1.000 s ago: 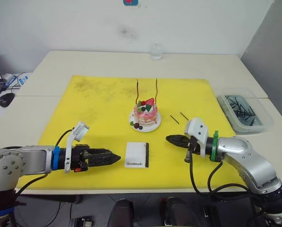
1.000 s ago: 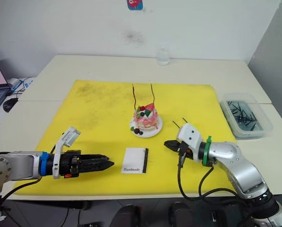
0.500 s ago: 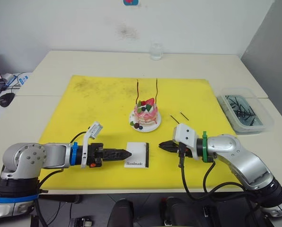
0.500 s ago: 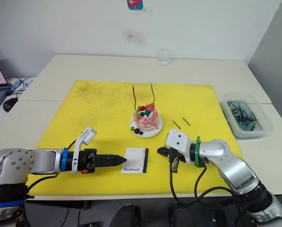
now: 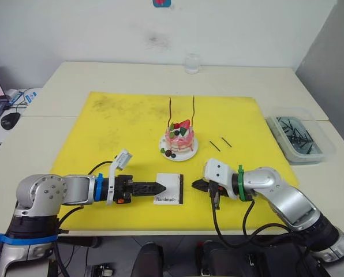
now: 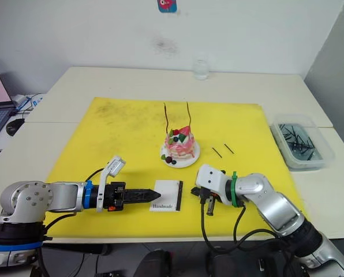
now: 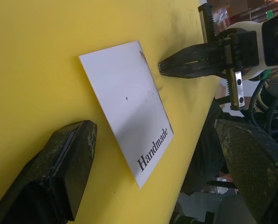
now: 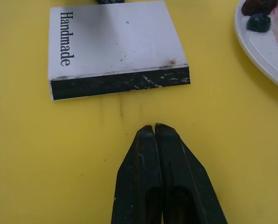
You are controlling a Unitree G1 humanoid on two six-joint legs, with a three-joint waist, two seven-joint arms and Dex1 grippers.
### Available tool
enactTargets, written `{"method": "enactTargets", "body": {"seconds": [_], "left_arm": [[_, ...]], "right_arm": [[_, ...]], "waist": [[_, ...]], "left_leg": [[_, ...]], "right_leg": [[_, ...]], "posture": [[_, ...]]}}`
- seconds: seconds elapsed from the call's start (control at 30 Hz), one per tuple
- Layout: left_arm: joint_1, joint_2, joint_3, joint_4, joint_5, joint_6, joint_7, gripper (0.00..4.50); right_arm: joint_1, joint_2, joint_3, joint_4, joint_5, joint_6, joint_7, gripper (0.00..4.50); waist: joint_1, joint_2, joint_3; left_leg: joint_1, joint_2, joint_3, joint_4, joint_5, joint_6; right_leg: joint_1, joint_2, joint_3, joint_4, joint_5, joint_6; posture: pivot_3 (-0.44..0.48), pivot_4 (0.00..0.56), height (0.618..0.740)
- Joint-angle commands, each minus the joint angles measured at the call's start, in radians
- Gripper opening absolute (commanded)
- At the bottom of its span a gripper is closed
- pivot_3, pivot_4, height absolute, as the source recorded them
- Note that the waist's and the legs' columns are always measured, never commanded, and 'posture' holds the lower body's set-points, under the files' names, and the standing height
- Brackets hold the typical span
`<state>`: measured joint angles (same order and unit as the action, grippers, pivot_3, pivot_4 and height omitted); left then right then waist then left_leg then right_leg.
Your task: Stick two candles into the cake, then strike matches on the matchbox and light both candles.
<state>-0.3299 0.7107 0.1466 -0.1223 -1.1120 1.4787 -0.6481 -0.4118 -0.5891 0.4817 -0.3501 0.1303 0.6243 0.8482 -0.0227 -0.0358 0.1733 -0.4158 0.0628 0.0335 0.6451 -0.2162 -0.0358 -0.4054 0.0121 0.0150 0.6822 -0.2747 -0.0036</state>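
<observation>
The pink cake stands on its white plate in the middle of the yellow mat, with two thin dark-red candles upright in it. Two short dark matches lie to its right. The white "Handmade" matchbox lies flat in front of the cake. My left gripper is open at the box's left edge, its fingers wide apart. My right gripper is shut and empty, its tips a short gap from the dark striking strip.
A clear plastic bin of dark sticks sits off the mat at the right. A glass stands at the table's far edge. A mouse lies on a side desk at the left.
My left gripper has slid right up to the matchbox's left edge. My right gripper has moved left, close to the box's striking strip.
</observation>
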Motion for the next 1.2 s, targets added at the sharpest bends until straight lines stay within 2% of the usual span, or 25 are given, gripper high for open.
{"method": "enactTargets", "body": {"seconds": [0.03, 0.6, 1.03, 1.2], "left_arm": [[0.008, -0.019, -0.03, 0.0, 0.017, 0.015, -0.002, 4.5], [0.027, -0.087, 0.007, -0.012, 0.029, 0.052, 0.029, 4.5], [0.038, -0.097, 0.012, -0.033, 0.043, 0.049, 0.034, 4.5], [0.058, -0.096, 0.014, -0.034, 0.072, 0.024, 0.039, 2.97]], "right_arm": [[-0.019, 0.029, 0.028, 0.02, -0.024, -0.001, 0.001, 0.04], [-0.078, 0.16, 0.063, 0.064, -0.037, -0.012, 0.059, 0.04], [-0.095, 0.188, 0.071, 0.089, -0.046, -0.006, 0.068, 0.04], [-0.087, 0.198, 0.05, 0.067, -0.023, 0.036, 0.055, 0.0]], "waist": [[0.0, 0.0, 0.0], [-0.002, 0.0, -0.001], [0.007, 0.0, -0.001], [0.006, 0.0, -0.001]], "left_leg": [[0.0, 0.0, 0.0, 0.0, 0.0, 0.0], [0.002, 0.0, -0.001, 0.0, 0.0, 0.0], [0.001, -0.001, 0.0, 0.0, 0.0, 0.0], [0.001, -0.001, 0.0, 0.0, 0.0, 0.0]], "right_leg": [[0.0, 0.0, 0.0, 0.0, 0.0, 0.0], [0.001, 0.0, 0.0, 0.001, 0.001, 0.001], [0.001, -0.001, 0.0, -0.001, 0.0, 0.001], [0.001, -0.001, 0.0, -0.001, 0.0, 0.001]], "posture": [[0.0, 0.15, 0.729], [0.0, 0.15, 0.729], [0.0, 0.15, 0.729], [0.0, 0.15, 0.729]]}}
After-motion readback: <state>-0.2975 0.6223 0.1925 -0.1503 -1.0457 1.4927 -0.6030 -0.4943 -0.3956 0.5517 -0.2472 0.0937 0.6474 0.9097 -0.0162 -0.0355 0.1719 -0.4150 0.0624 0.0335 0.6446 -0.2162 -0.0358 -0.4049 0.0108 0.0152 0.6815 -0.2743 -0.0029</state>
